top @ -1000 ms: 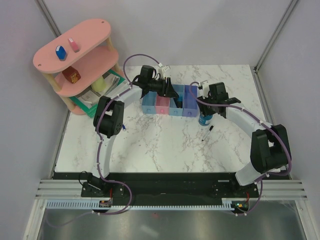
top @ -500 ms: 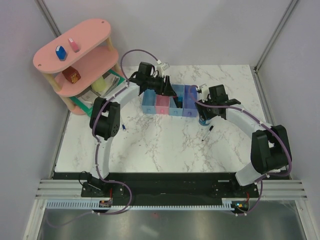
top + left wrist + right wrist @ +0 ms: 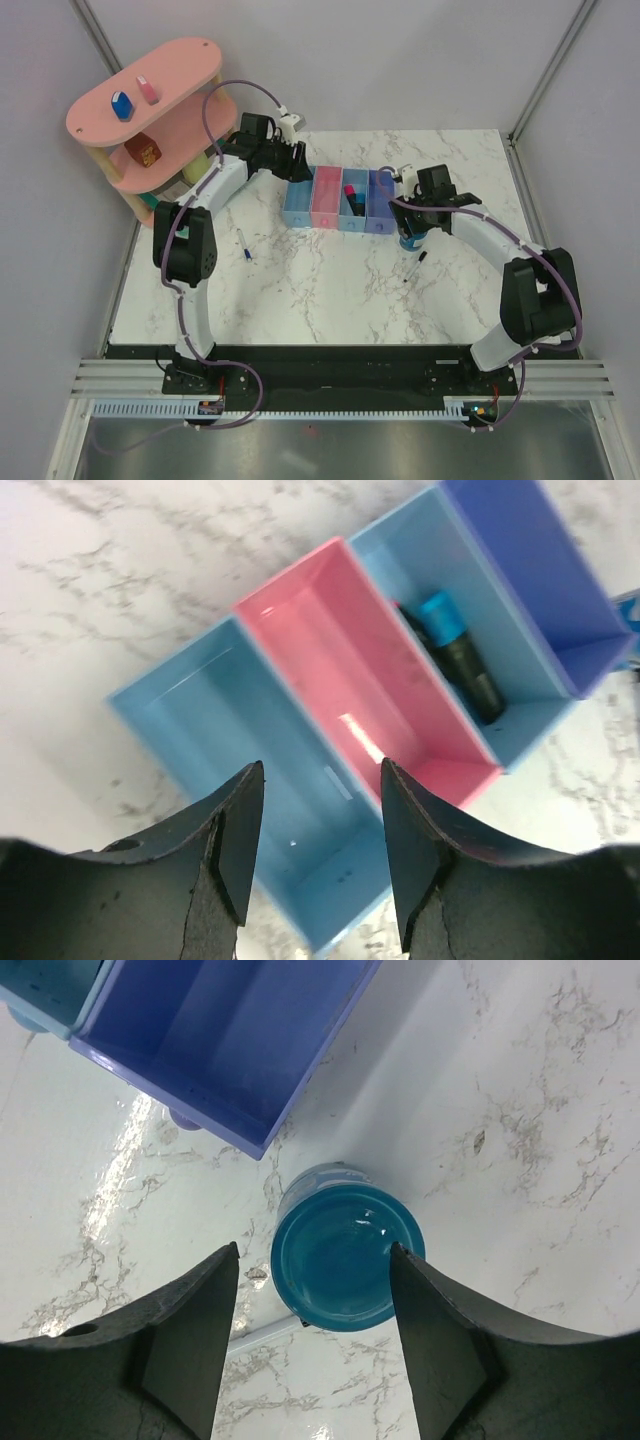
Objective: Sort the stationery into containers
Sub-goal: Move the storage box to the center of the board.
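The four joined containers (image 3: 340, 200) stand mid-table: light blue (image 3: 270, 780), pink (image 3: 370, 700), blue (image 3: 500, 720) and violet-blue (image 3: 540, 560). A black marker with a blue cap (image 3: 455, 650) lies in the blue one, with a dark item beside it. My left gripper (image 3: 298, 168) hangs open and empty over the light blue bin's far end. My right gripper (image 3: 412, 228) is open, its jaws standing either side of the round teal-blue pot (image 3: 345, 1260), which stands on the table beside the violet-blue bin. A thin black pen (image 3: 412, 267) lies just in front of the pot.
A pink oval tiered shelf (image 3: 175, 125) stands at the back left, with a blue eraser (image 3: 122, 104) and a pink eraser (image 3: 148, 90) on its top and an orange object (image 3: 145, 150) on the middle tier. A small pen (image 3: 244, 243) lies left of the bins.
My left arm has swung left and back, from over the middle bins to their left end. My right gripper's jaws have widened a little around the pot, which has stayed put.
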